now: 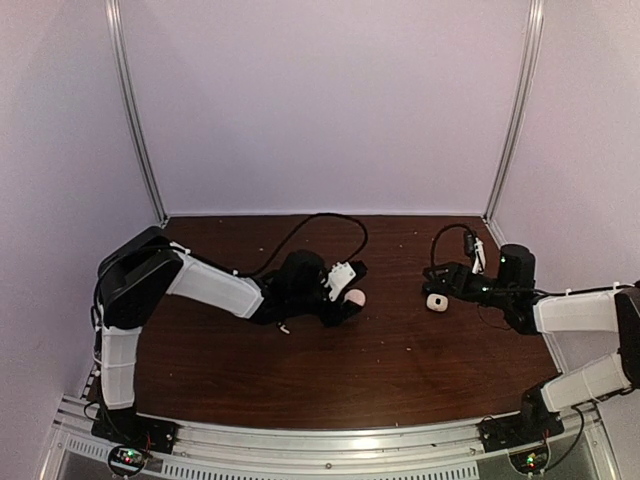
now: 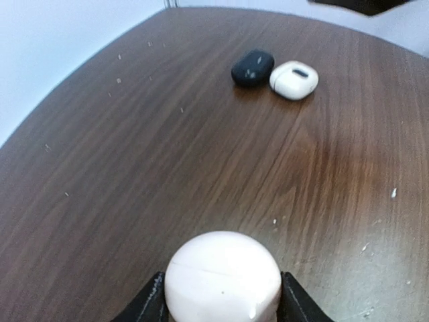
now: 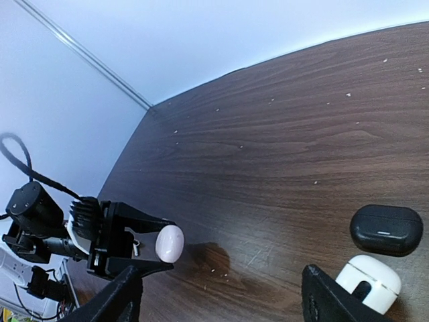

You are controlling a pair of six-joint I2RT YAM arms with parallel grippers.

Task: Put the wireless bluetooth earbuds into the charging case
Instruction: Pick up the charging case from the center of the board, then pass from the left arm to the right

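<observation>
- The left gripper [image 2: 223, 298] has a pale pink case [image 2: 223, 272] between its jaws, lid closed. Both fingers [image 2: 151, 305] press against its sides, so the jaws are clamped on it. Whether it rests on the table [image 2: 100, 201] or hangs just above it, I cannot tell.
- Far ahead of those jaws, a black case [image 2: 253, 68] and a white case [image 2: 293, 79] lie touching each other, both closed.
- The jaws of the right gripper [image 3: 224, 302] stand wide apart with nothing between them. The white case [image 3: 372, 278] lies well below one fingertip [image 3: 328, 295], and the black case [image 3: 387, 229] is just beyond it.
- Well ahead of the right jaws, across bare wood, the left gripper faces them with the pale pink case.
- A white earbud seems to lie on the table by the left gripper. I cannot tell whether any others are inside the closed cases or out of frame.
- The task looks to be at an early stage. One case is gripped, but no lid is open and no earbud is in hand. Opening a case and seating the earbuds seem left to do.
- The left arm [image 1: 215, 285] stretches from its base toward the middle of the table, wrist low.
- The right arm [image 1: 575, 310] is folded at the elbow. Its forearm reaches inward, and its gripper hovers above the two cases.
</observation>
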